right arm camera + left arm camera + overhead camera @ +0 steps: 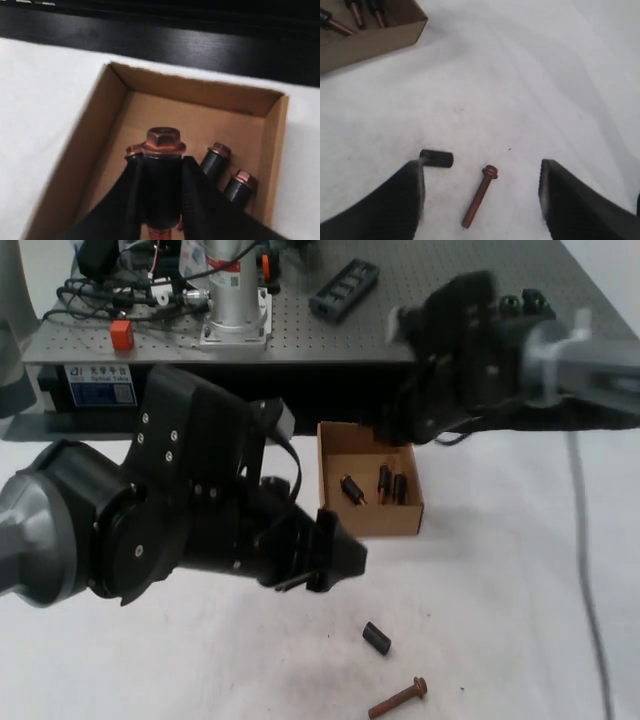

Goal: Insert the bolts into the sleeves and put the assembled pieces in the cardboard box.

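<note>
The right gripper (161, 167) is clamping a rigid-looking assembled piece (162, 141) by its sleeve (161, 200), the left gripper (481, 167) gaping above a seemingly light bolt (479, 197).

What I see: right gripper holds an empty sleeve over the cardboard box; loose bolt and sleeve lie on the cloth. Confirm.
Not empty: the right wrist view shows the right gripper holding a sleeve with a bolt through it over the cardboard box. The loose bolt and sleeve lie on the cloth.

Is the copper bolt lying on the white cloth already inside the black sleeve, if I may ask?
No, the bolt lies bare on the cloth, beside the sleeve and apart from it.
</note>
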Controlling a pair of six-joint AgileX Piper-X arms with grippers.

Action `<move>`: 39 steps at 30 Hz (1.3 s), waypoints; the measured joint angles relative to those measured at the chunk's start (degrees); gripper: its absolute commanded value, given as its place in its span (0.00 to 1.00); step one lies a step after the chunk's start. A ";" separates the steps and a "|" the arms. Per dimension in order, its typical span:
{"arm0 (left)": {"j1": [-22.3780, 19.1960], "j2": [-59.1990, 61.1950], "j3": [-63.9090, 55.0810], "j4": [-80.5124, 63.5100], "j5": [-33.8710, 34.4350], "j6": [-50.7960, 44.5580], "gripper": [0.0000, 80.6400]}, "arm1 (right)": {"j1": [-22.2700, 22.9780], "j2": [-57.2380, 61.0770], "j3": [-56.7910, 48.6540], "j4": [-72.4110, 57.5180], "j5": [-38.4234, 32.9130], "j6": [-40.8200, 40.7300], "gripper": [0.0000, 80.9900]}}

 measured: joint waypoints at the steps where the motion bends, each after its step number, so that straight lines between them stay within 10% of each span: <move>1: 0.00 0.00 0.00 0.40 -0.27 0.20 0.59 | 0.31 2.51 -2.45 2.15 0.29 -0.17 0.01; 4: 0.00 0.00 0.00 1.23 -0.52 0.49 0.59 | 0.92 7.75 -7.22 7.32 1.17 -0.30 0.06; 10: 0.00 0.00 0.00 3.11 -0.83 0.94 0.59 | 1.46 10.98 -10.17 11.40 1.09 -0.30 0.52; 39: 0.00 0.00 0.00 18.83 -16.75 8.89 0.59 | 14.63 -7.31 13.86 30.89 0.77 -11.90 0.44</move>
